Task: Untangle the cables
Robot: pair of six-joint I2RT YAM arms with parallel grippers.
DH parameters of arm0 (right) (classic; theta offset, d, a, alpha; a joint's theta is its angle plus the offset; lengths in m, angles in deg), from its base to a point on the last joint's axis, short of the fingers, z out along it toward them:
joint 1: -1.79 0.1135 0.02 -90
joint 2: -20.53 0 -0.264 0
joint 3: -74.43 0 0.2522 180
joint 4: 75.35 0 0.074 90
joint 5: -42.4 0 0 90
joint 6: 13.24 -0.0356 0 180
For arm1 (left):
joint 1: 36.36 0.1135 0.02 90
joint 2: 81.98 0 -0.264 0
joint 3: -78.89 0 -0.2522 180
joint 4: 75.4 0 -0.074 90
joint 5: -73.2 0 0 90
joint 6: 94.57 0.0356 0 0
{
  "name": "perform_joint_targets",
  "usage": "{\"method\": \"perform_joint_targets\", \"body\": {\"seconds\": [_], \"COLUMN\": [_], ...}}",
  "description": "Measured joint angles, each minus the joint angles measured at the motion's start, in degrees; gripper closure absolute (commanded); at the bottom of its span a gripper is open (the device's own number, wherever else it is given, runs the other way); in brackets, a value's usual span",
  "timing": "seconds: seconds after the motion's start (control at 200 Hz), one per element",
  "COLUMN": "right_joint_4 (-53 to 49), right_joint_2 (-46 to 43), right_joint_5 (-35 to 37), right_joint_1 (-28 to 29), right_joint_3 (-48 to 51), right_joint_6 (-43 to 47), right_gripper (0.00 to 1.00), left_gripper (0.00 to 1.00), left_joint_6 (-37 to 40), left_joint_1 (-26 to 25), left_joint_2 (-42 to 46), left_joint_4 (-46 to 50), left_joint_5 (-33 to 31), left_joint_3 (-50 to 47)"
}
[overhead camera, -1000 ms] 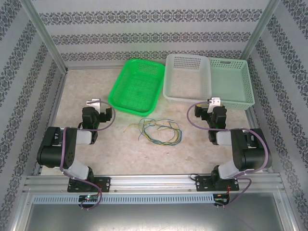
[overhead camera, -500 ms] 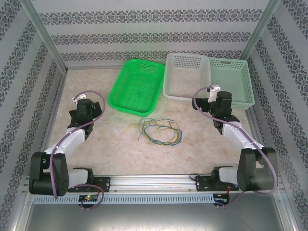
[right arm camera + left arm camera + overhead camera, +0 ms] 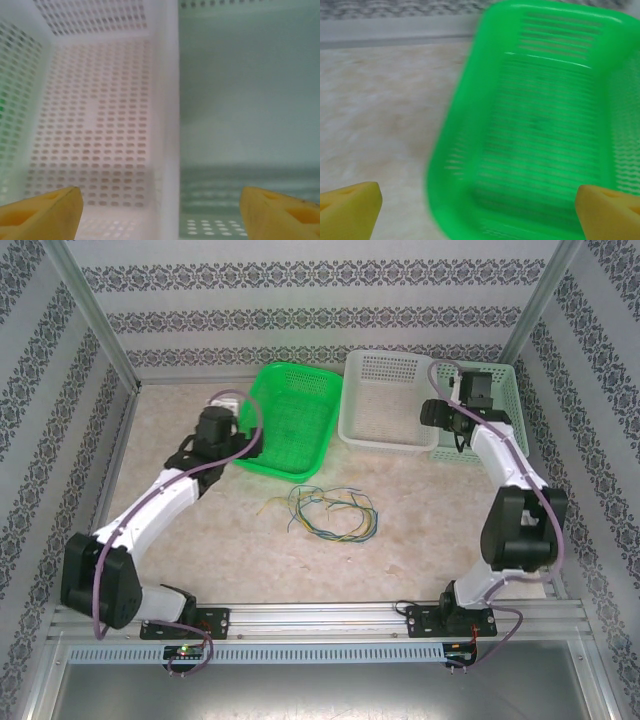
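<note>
Yellow, green and blue cables point(image 3: 325, 512): thin wires lying in one loose, looping tangle on the bench point(image 3: 420, 510), about mid-bench, just in front of the near edge of the green basket point(image 3: 300, 368). Nothing is touching them.
Why there: I judge the bare middle of the bench lets both arms reach the knot from either side.
Baskets: three stand in a row along the far edge. The green basket is on the left, the white basket point(image 3: 390, 357) is in the middle, and the pale green basket point(image 3: 500, 367) is on the right, with the last two side by side. All look empty. My guess is one bin for each cable colour once they are separated.
Left gripper point(image 3: 479, 212): yellow fingertips spread wide with nothing between them. It hangs over the left rim of the green basket, well away from the cables.
Right gripper point(image 3: 161, 212): jaws apart and empty, above the wall where the white and pale green baskets meet, near the far right corner.
Task state: I read it as not yet begun, since no strand is pulled free.
Next move: I would bring one gripper down onto a loose outer end and use the other to pin the bundle.
Risk: wires this fine could slip out of the pads or drag the whole knot along.
Writing: I can read no brand, label or lettering on the baskets, arms or bench.
</note>
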Motion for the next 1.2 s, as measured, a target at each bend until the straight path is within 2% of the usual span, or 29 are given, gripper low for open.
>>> {"method": "perform_joint_targets", "body": {"seconds": [0.15,0.335,0.55,0.759,0.894,1.009,1.084,1.199], "right_joint_4": [-5.42,-8.5,-10.4,-11.32,-11.78,-11.69,-11.54,-11.26], "right_joint_2": [8.31,13.09,16.94,18.12,18.34,18.34,18.34,18.34], "right_joint_5": [0.15,-1.84,-2.43,-1.4,-1.31,-1.29,-0.81,-0.31], "right_joint_1": [0.0,0.02,1.97,6.43,7.96,8.76,9.49,11.5], "right_joint_3": [-5.95,-8.35,-11.74,-11.91,-11.87,-11.72,-11.72,-11.72], "right_joint_6": [-0.48,-1.53,-1.44,-0.57,-0.44,-0.35,-0.39,0.98], "right_gripper": [0.21,0.25,0.34,0.53,0.59,0.64,0.68,0.7], "left_gripper": [0.0,0.0,0.04,0.18,0.25,0.39,0.41,0.52], "left_joint_6": [0.35,0.44,0.07,-0.87,-1.92,-4.11,-5.51,-7.5], "left_joint_1": [-6.56,-11.74,-13.9,-14.12,-14.38,-14.29,-13.84,-12.61], "left_joint_2": [-8.02,-16.57,-22.95,-27.47,-29.86,-30.75,-30.53,-28.98], "left_joint_4": [3.28,6.99,10.62,14.23,16.06,17.25,17.31,16.65], "left_joint_5": [4.09,7.1,10.51,13.0,12.57,11.1,10.45,9.75], "left_joint_3": [7.13,13.75,17.35,20.83,23.12,23.19,22.51,19.37]}}
